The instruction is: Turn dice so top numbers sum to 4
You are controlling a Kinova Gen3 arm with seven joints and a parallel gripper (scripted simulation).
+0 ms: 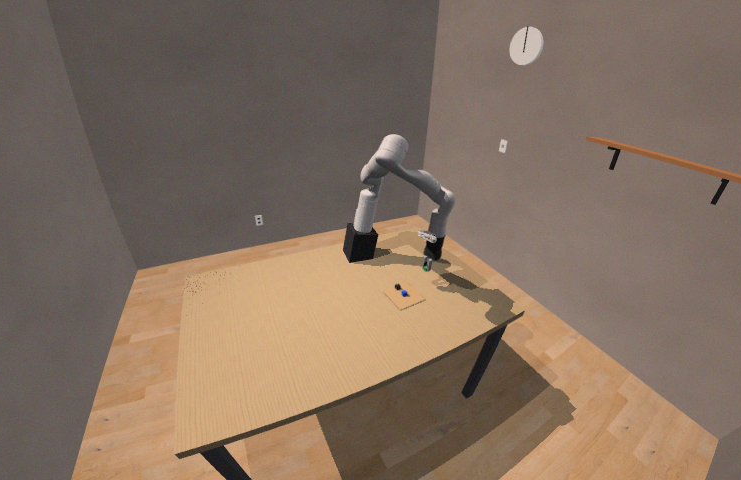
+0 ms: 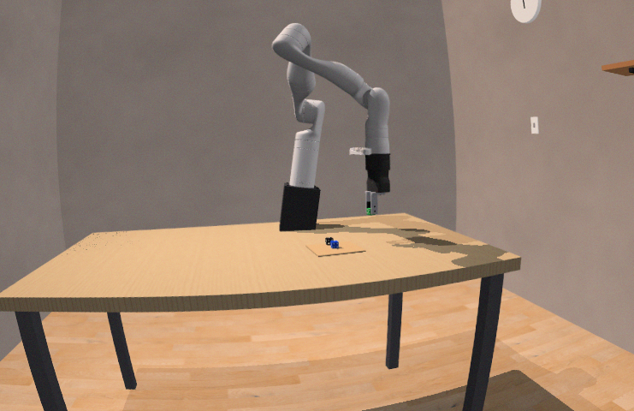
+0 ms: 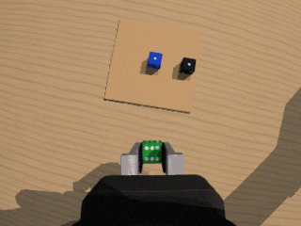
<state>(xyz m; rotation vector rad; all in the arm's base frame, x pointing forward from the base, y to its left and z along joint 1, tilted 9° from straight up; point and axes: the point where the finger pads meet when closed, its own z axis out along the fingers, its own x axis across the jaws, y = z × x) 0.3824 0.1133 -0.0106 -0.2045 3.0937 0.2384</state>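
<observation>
Gray walls [image 1: 240, 113] [image 2: 181, 97] enclose a wood-grain table [image 1: 280, 339] [image 2: 181, 266] [image 3: 47, 118], with a round clock [image 1: 526, 45] [image 2: 525, 8] at upper right of the top and exterior frames. Gripper [image 1: 427, 266] [image 2: 371, 208] [image 3: 151, 152] state: clamped on the green die [image 1: 426, 268] [image 2: 369, 211] [image 3: 151, 152], one finger on each side, at lower center of the wrist frame. Two rows of three pips show on this die. It is raised above the table, outside the square mat [image 1: 402, 302] [image 2: 327, 251] [image 3: 136, 87]. Blue die [image 1: 404, 293] [image 2: 334, 244] [image 3: 154, 59] and black die [image 1: 397, 286] [image 2: 328, 241] [image 3: 188, 65] rest on the mat, apart, at upper center and upper right of the wrist frame; each displays one pip on top.
</observation>
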